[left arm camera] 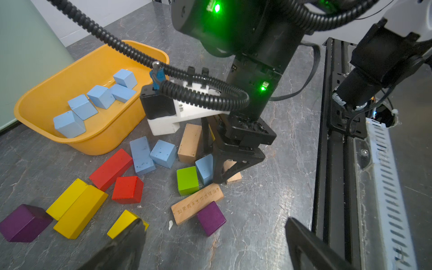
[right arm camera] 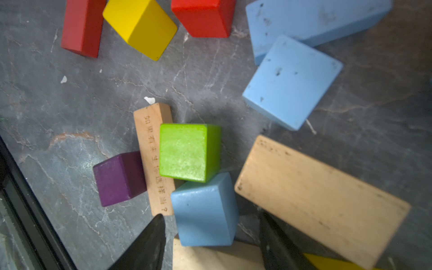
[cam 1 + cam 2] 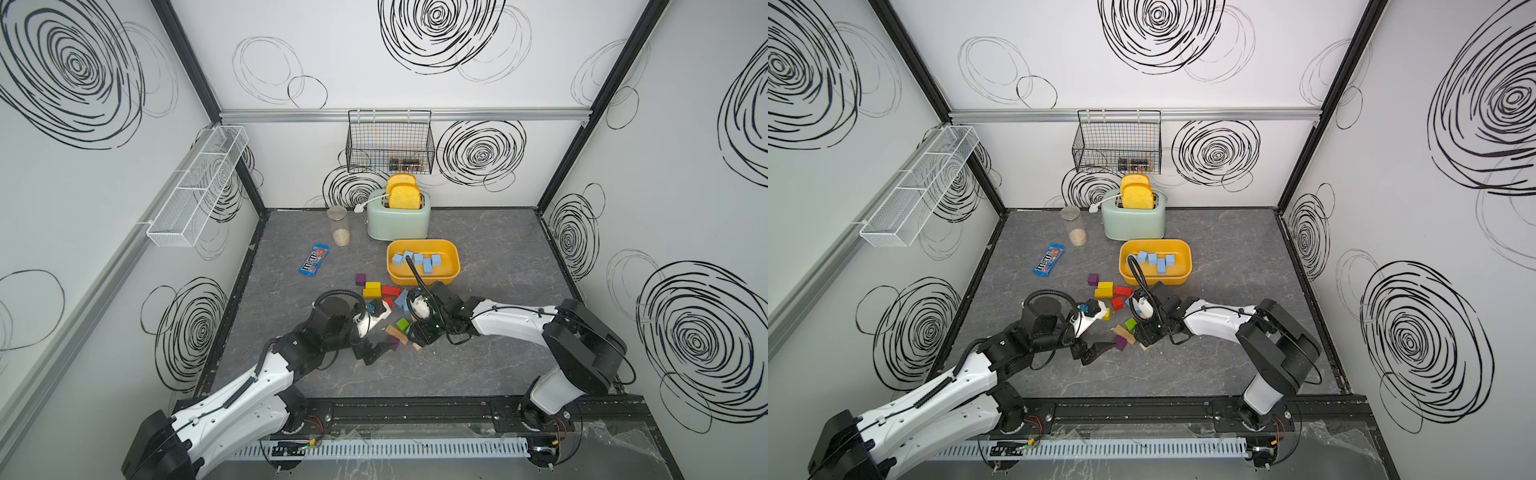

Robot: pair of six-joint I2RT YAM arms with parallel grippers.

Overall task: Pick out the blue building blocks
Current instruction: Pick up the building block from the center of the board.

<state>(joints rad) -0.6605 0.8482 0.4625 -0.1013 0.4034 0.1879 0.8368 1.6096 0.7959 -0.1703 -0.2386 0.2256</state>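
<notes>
A: Both top views first. What is holding what?
B: The yellow tub sits on the tabletop just beyond the right fingers, with five blue blocks in it. Farther past it, a mint toaster holds two slices of toast. A clear jar has a little tan stuff at its bottom. The black wire basket on the back wall holds dark items too small to tell.
A: And the arms?
B: The right arm stretches in toward the middle, wrist bent down, fingers pointing at the tabletop. The left arm lies low, its left fingers nearly level, with a purple cube right at their tips.
A: Left wrist view?
B: The left fingers are spread wide, nothing in them. Ahead of them, the right fingers stand over a blue cube beside a green cube. A blue brick and a second blue cube lie between those fingers and the tub, all on the tabletop.
A: Right wrist view?
B: The right fingers straddle the blue cube, parted, a sliver of gap on each side, so not gripping. The green cube touches it just past the tips; a plain wood plank lies outside one finger.
</notes>
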